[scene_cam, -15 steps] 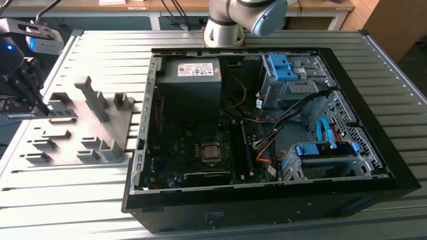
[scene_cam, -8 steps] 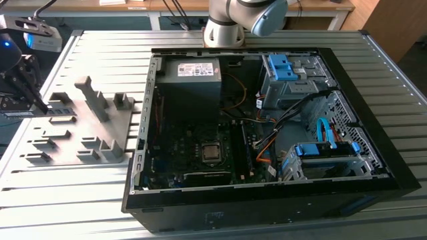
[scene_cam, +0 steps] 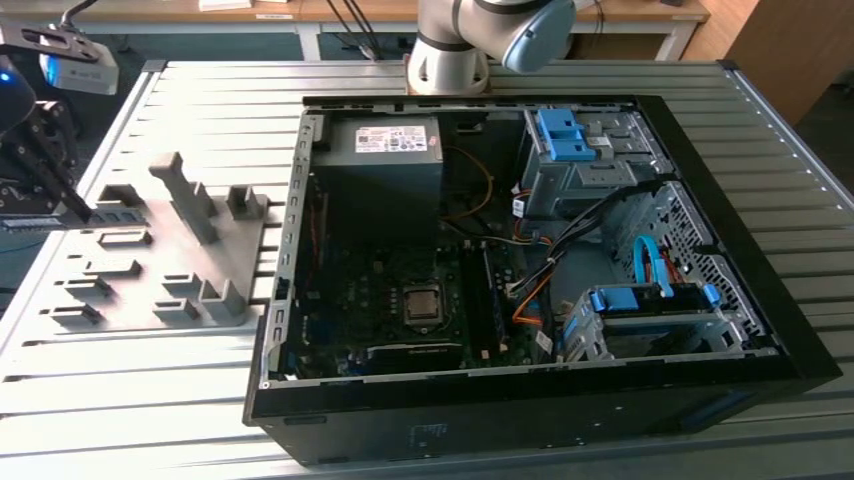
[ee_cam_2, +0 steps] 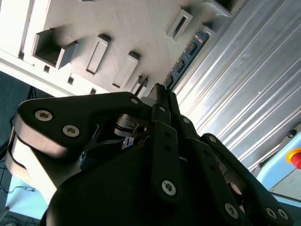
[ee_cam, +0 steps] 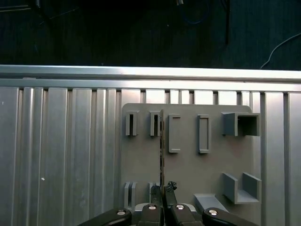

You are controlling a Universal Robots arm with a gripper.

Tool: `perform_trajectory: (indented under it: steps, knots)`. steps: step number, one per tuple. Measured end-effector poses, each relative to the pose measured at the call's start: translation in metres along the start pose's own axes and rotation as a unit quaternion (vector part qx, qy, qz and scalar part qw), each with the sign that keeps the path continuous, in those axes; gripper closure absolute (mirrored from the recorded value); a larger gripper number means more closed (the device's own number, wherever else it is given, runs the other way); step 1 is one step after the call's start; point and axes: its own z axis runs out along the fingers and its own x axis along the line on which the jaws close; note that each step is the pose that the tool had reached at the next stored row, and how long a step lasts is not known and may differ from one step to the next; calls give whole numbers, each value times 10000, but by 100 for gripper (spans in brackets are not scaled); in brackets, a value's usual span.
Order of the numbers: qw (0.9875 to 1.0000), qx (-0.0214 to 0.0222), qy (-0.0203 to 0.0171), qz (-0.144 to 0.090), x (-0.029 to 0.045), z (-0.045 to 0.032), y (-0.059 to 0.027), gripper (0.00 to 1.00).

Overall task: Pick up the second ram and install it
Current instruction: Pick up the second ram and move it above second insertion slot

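Surface: ribbed aluminium table (scene_cam: 160, 400); wooden desks (scene_cam: 400, 12) run along the top of the exterior view.
Table edge: in the first wrist view a bright rail (ee_cam: 141, 71) closes the table, with dark floor (ee_cam: 94, 33) beyond it.
Case: open black case (scene_cam: 754, 262) fills the centre and the exterior view's right. Its walls stand up all round the bay.
Case contents: power supply (scene_cam: 387, 150) at the bay's upper left, motherboard (scene_cam: 400, 300) with CPU socket (scene_cam: 424, 306) below it. Blue drive cages (scene_cam: 574, 135) sit at upper right and lower right, with loose cables (scene_cam: 561, 250) between them.
Plate: grey holder plate (scene_cam: 140, 270) lies flat on the table at the exterior view's left, just beside the case wall, with a thin strip of table between.
Plate fittings: tall post (scene_cam: 184, 195), low slotted blocks (ee_cam: 131, 123), open frames (ee_cam: 203, 133).
Open room: bare table in front of plate and case at the exterior view's lower left. A few ribs of table lie between plate and rail.
Arm: base (scene_cam: 454, 50) behind the case, top centre of the exterior view.
Gripper: gripper (ee_cam: 163, 188) is over the plate, fingers together and clamped on the ram (ee_cam: 161, 150).
Ram: edge-on in the first wrist view, it runs from the fingertips across the plate between a slotted block and a frame. The second wrist view shows its blue face with black chips, sticking out past the fingertips.
Seating: the ram hangs clear of the plate.
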Motion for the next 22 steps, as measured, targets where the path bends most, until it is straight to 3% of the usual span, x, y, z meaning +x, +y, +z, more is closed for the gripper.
perform_trajectory:
  steps: [22]
  knots:
    - [10000, 0, 0, 0, -6, -251, 8, 86]
